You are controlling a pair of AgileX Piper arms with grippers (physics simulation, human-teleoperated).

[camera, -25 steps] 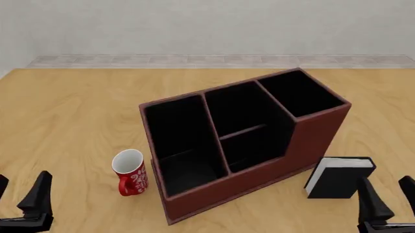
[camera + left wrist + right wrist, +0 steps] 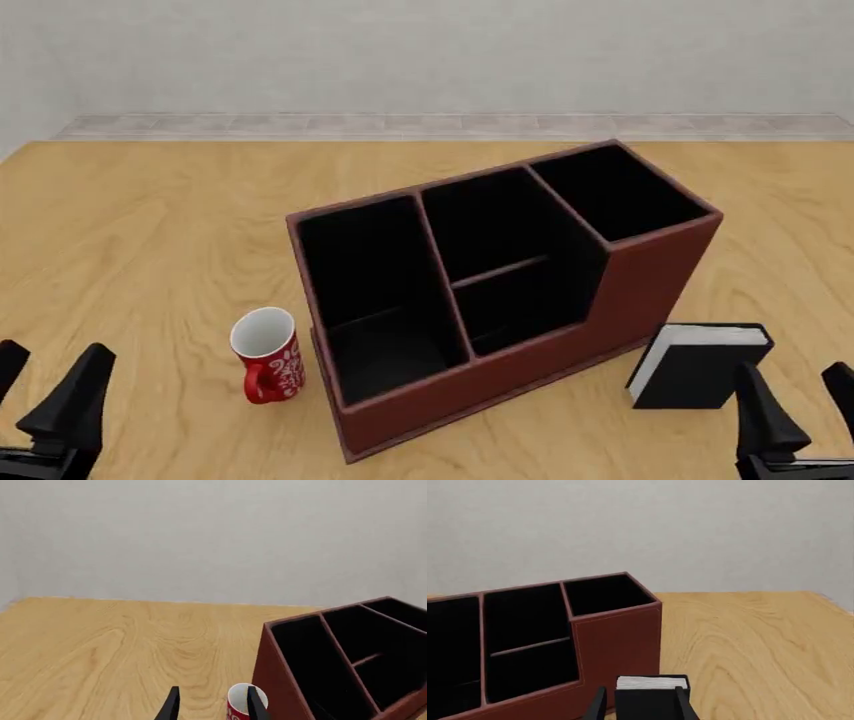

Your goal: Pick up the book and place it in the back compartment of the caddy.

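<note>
The black book with white page edges stands upright on the table just right of the caddy's near corner; it is also in the right wrist view as the book. The red-brown caddy sits mid-table, its low wall toward me. The back compartment is the tall black cell at the caddy's far right, seen too as the back compartment. My right gripper is open and empty, just short of the book. My left gripper is open and empty at the near left.
A red-and-white mug stands upright close to the caddy's left wall, ahead of the left gripper. The caddy's tall cell is at its far right. A grey wall closes the table's far edge.
The left gripper has shifted slightly to the right. The right gripper, book, caddy and mug have not moved.
</note>
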